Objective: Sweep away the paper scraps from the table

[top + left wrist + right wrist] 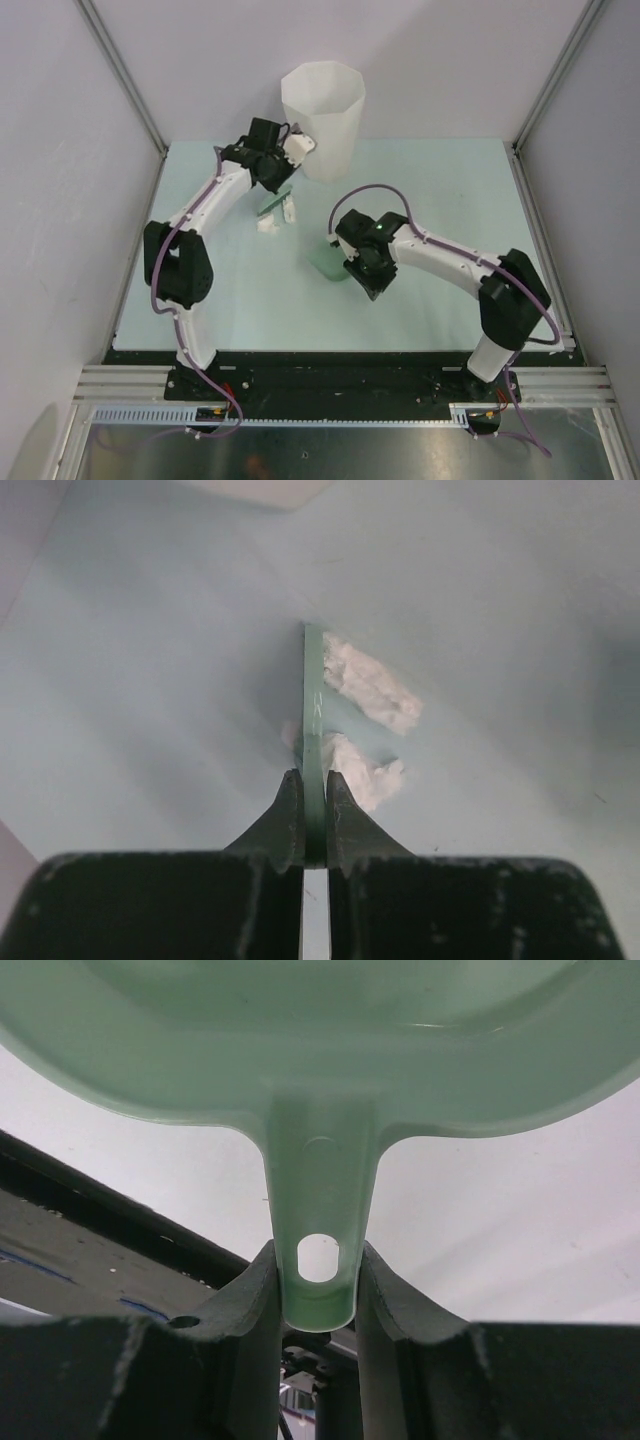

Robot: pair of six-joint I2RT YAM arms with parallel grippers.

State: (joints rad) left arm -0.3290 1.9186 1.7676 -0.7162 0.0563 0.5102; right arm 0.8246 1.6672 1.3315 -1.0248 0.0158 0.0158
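Observation:
My left gripper (280,183) (313,782) is shut on a thin green sweeper blade (274,203) (313,715), held edge-on over the table (230,290). Two crumpled white paper scraps (290,208) (268,226) lie against the blade's right side in the left wrist view (372,688) (366,776). A small bit shows at its left (290,732). My right gripper (354,264) (318,1265) is shut on the handle of the green dustpan (328,262) (320,1050), right of the scraps.
A tall white faceted bin (322,118) stands at the back centre, just behind the left gripper. The table's black front edge (90,1230) shows in the right wrist view. Grey walls enclose the table on three sides.

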